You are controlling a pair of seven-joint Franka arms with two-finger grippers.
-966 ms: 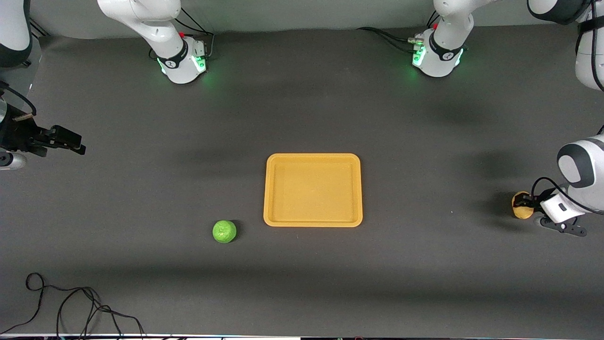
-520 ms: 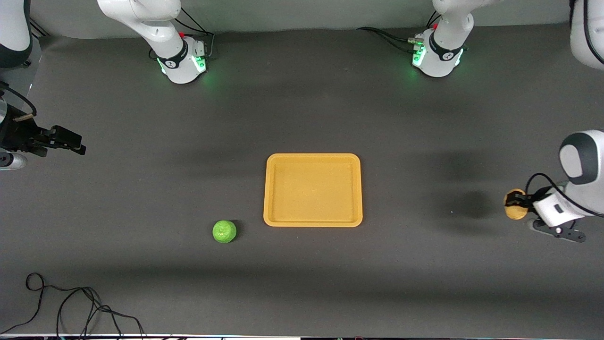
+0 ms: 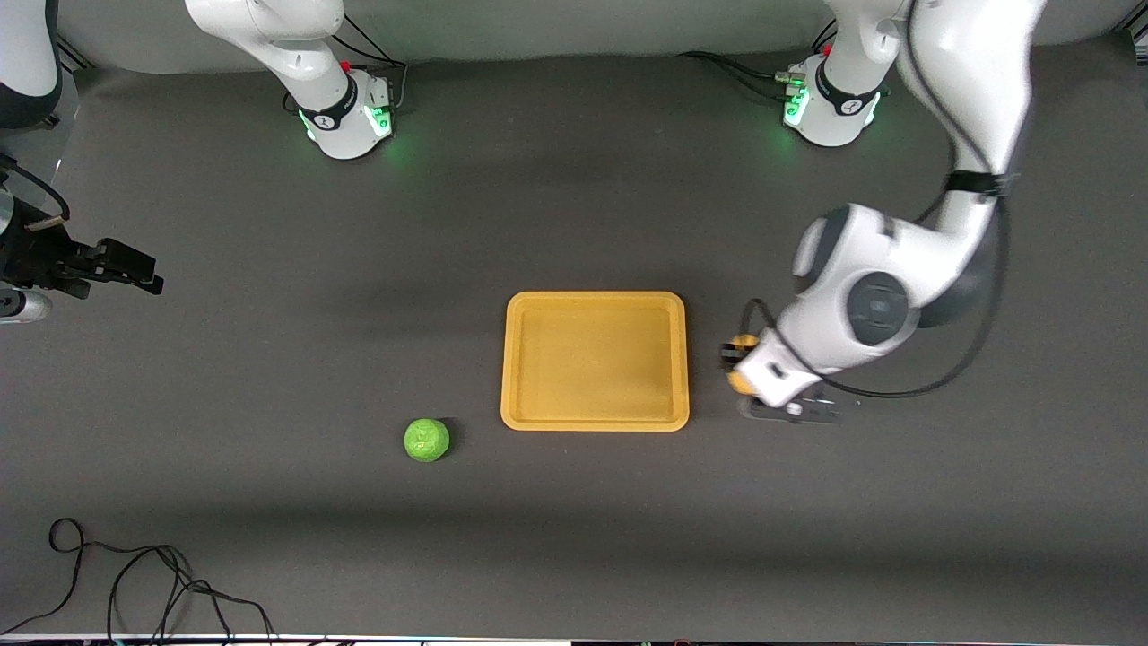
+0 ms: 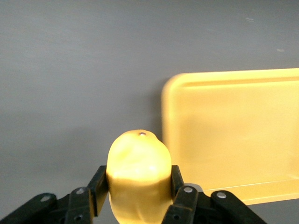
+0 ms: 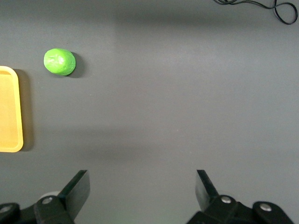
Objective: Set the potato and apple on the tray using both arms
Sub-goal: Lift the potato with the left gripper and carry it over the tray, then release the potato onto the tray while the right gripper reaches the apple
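Clamping the potato (image 4: 138, 175) beside the tray (image 3: 508, 359), left tool (image 4: 138, 189); right tool (image 5: 142, 189) waiting, fingers apart.

One potato (image 4: 138, 173). One apple (image 3: 427, 440). One tray (image 3: 595, 422). Two arms, each with one gripper: left gripper (image 4: 138, 196), right gripper (image 5: 142, 187). One loose black cable (image 3: 134, 583) on one worktop (image 3: 269, 359).

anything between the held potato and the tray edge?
Nothing. In the left wrist view only bare table lies between the potato, clamped in the left gripper, and the tray; the front view agrees.
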